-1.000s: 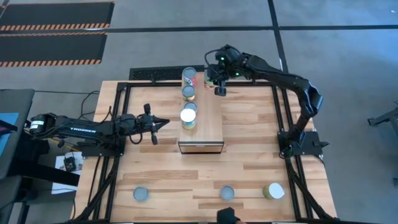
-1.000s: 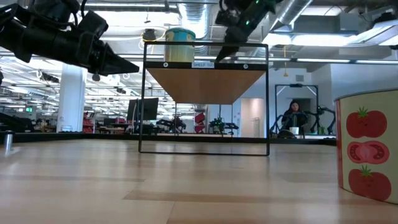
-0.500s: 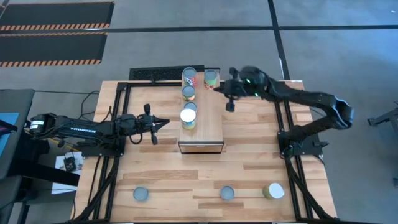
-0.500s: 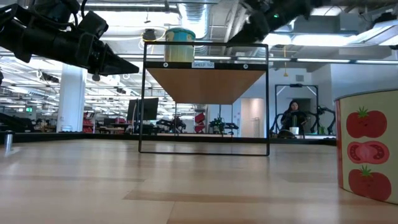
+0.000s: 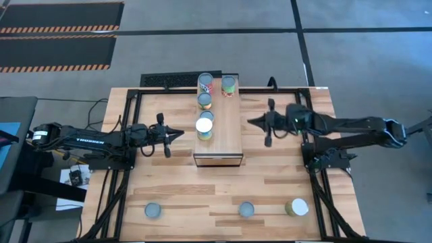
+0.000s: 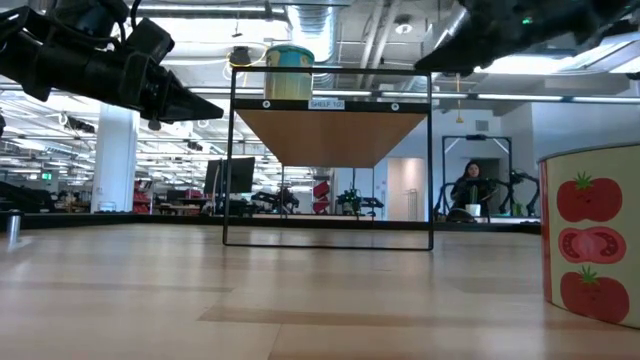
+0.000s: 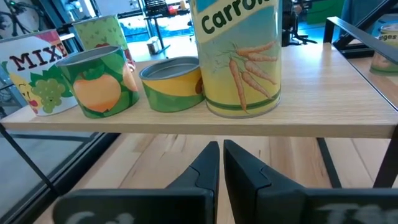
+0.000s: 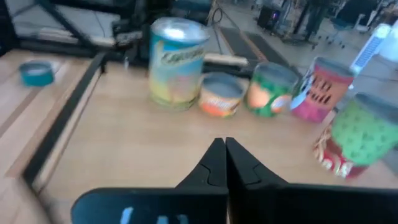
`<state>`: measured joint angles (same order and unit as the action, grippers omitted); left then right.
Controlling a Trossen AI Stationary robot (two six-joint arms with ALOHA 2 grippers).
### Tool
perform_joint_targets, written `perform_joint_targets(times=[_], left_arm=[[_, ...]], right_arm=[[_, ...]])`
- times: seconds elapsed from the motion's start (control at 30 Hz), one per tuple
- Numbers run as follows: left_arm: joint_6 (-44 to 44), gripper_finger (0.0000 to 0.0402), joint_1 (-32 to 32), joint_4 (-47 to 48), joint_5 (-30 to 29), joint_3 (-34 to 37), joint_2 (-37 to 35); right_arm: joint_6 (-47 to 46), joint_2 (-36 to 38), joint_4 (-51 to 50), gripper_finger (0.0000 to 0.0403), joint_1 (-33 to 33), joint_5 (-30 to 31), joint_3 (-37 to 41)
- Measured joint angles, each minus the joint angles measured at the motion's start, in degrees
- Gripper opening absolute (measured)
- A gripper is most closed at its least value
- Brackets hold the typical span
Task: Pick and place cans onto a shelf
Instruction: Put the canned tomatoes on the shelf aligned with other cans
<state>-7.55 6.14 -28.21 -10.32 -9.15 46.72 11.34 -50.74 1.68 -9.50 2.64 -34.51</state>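
Butcher-block tabletop (image 5: 270, 169) carries the shelf (image 5: 226, 135) at its middle toward the far edge, and five cans stand on the shelf's plank top: a white-topped can (image 5: 204, 126) nearest the front, a low tin (image 5: 206, 116) just behind it, a grey-topped can (image 5: 204, 101) farther back, then a red-and-white can (image 5: 205, 84) and a green can (image 5: 229, 85) side by side at the far end. Three more cans rest on the table's near edge, well apart from the shelf: one at the left (image 5: 153, 210), one at the middle (image 5: 246, 209), and a pale-topped one (image 5: 297, 207) at the right. Left gripper (image 5: 177, 133) hangs level just beside the shelf's left side, its fingers pressed together on nothing. Right gripper (image 5: 252, 122) hangs near the shelf's right side, apart from every can, its fingers likewise closed and empty. A person (image 6: 471, 188) sits in the room beyond.
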Motion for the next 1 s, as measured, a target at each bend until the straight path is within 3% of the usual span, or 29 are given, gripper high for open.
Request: perform_joint_targets(times=[0.27, 0.43, 0.7, 1.0], left_arm=[[0.54, 0.0012, 0.00, 0.56, 0.00, 0.00, 0.00], [0.54, 0.0012, -0.01, 0.55, 0.01, 0.00, 0.00], [1.21, 0.0012, -0.01, 0.55, 0.02, 0.00, 0.00], [1.28, 0.0012, 0.00, 0.53, 0.04, 0.00, 0.00]], right_arm=[[-4.25, 4.81, -8.75, 0.0004, 14.01, 13.44, 0.03], [-5.53, 4.64, -6.01, 0.0005, 20.86, 18.67, 2.28], [-5.79, 4.80, 13.69, 0.0005, 23.56, 18.34, 13.69], [-10.55, 4.70, 16.06, 0.0004, 25.77, 17.00, 16.10]])
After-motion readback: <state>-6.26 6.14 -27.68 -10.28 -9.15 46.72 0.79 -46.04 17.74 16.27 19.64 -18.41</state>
